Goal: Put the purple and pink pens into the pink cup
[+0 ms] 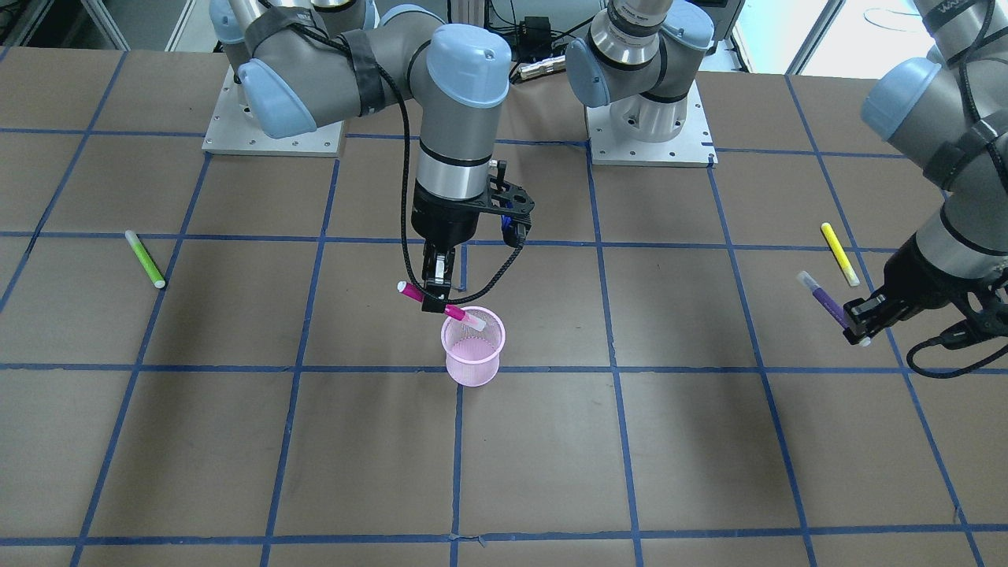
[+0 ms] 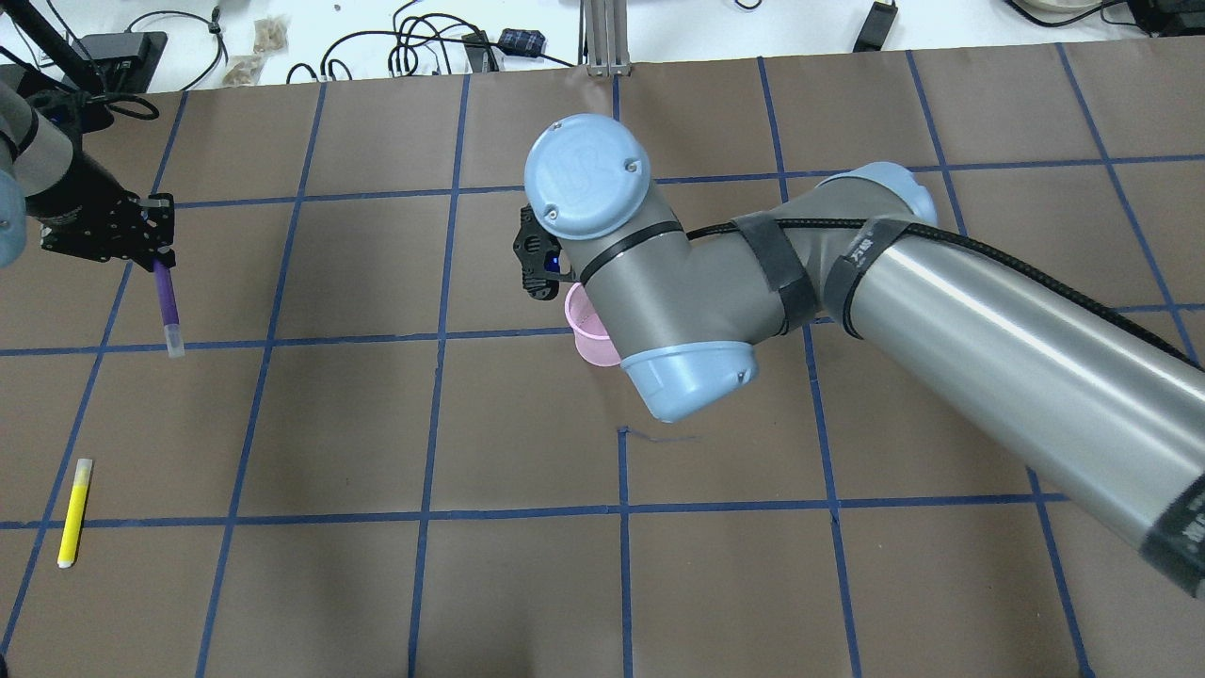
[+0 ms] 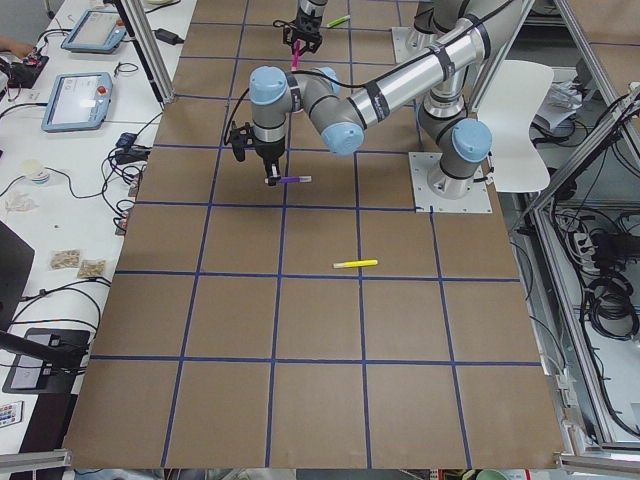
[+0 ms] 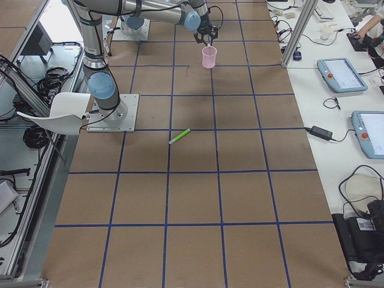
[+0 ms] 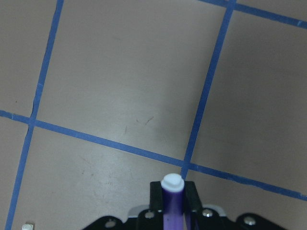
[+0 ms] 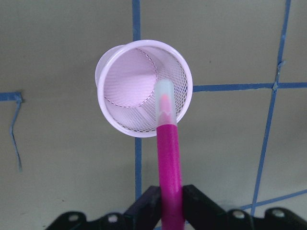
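Observation:
The pink mesh cup (image 1: 472, 346) stands upright near the table's middle; it also shows in the right wrist view (image 6: 139, 91) and partly under the arm in the overhead view (image 2: 588, 325). My right gripper (image 1: 438, 303) is shut on the pink pen (image 1: 441, 305), held tilted with its clear tip over the cup's rim (image 6: 168, 158). My left gripper (image 1: 858, 324) is shut on the purple pen (image 1: 823, 301), held above the table at the robot's far left (image 2: 166, 299); its white end shows in the left wrist view (image 5: 171, 199).
A yellow pen (image 1: 839, 253) lies on the table near my left gripper, also in the overhead view (image 2: 73, 511). A green pen (image 1: 145, 258) lies at the other end of the table. The brown table carries a blue tape grid. Arm bases (image 1: 650, 118) stand at the back.

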Robot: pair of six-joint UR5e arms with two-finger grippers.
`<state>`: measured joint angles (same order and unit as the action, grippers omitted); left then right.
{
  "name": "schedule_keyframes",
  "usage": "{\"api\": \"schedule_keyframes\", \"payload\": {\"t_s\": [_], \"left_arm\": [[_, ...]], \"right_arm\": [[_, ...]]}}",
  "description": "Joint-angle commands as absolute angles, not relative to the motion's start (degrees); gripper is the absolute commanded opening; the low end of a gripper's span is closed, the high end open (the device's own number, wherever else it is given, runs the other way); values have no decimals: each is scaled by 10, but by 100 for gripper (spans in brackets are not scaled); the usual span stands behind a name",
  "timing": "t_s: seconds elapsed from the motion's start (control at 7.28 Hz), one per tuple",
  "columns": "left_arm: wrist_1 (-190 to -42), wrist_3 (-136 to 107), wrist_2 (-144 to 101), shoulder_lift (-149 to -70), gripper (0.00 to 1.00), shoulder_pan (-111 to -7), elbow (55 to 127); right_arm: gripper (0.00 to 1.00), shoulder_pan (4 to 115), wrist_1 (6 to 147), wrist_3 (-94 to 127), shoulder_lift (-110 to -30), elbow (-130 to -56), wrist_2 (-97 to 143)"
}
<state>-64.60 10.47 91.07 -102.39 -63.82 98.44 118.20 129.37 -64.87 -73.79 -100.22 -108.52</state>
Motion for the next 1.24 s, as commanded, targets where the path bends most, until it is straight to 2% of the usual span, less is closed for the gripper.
{"api": "schedule_keyframes", "payload": {"t_s": [0.0, 0.41, 0.55, 0.69, 0.82, 1.1], "left_arm": [[-646, 105, 908, -1025, 0, -637, 984], [-646, 105, 909, -1026, 0, -638, 984], [-646, 105, 909, -1026, 0, -638, 984], [-643, 100, 911, -1027, 0, -638, 983], [-642, 96, 912, -1028, 0, -646, 983], [-637, 84, 912, -1020, 0, -669, 978]], "right_arm": [[6, 1204, 1330, -657, -701, -1003, -1123], [12, 1204, 1350, -661, -672, -1000, -1127], [16, 1204, 1354, -664, -671, -990, -1122], [90, 1204, 1347, -664, -669, -977, -1120], [100, 1204, 1346, -666, -671, -976, -1121], [100, 1199, 1343, -668, -679, -972, -1118]]}}
